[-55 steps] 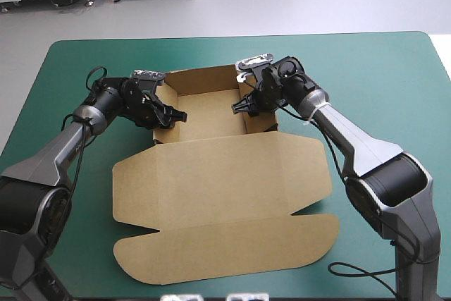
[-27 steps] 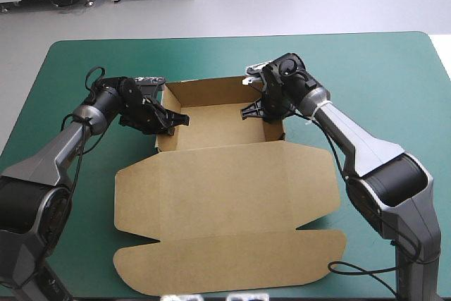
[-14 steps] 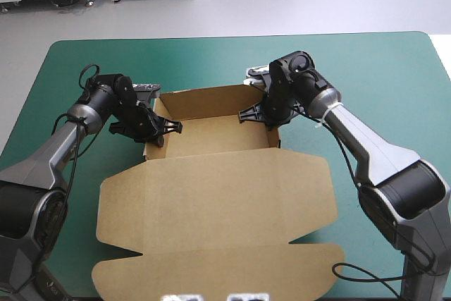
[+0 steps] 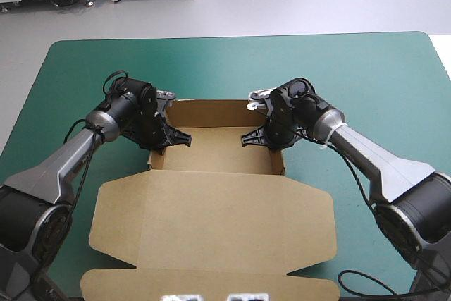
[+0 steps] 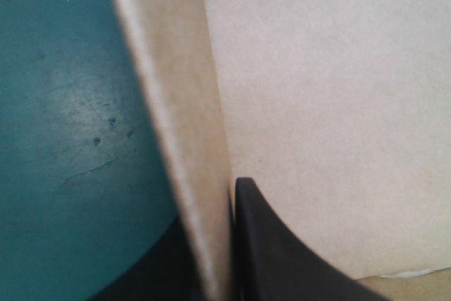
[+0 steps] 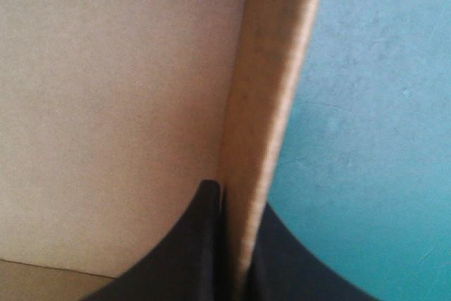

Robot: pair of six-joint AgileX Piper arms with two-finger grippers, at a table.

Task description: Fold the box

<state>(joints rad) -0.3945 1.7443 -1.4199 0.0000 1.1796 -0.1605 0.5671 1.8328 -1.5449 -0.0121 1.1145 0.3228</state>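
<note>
The brown box (image 4: 211, 209) lies mid-table as an open tray at the far side, with its lid flat toward the near edge. My left gripper (image 4: 169, 139) is shut on the box's left wall (image 5: 184, 139), one black finger (image 5: 282, 252) inside the tray and one outside. My right gripper (image 4: 259, 137) is shut on the box's right wall (image 6: 271, 103), with one finger (image 6: 190, 252) inside and the other over the teal-green cover. The back wall (image 4: 211, 109) stands upright between the two grippers.
The teal-green cover (image 4: 366, 75) lies bare around the tray on the far, left and right sides. The flat lid (image 4: 211, 273) reaches the table's near edge.
Both grippers have drawn the box toward the near edge, and the lid has slid closer to me. The tray has kept about the same width, with neither arm nearer the middle.
</note>
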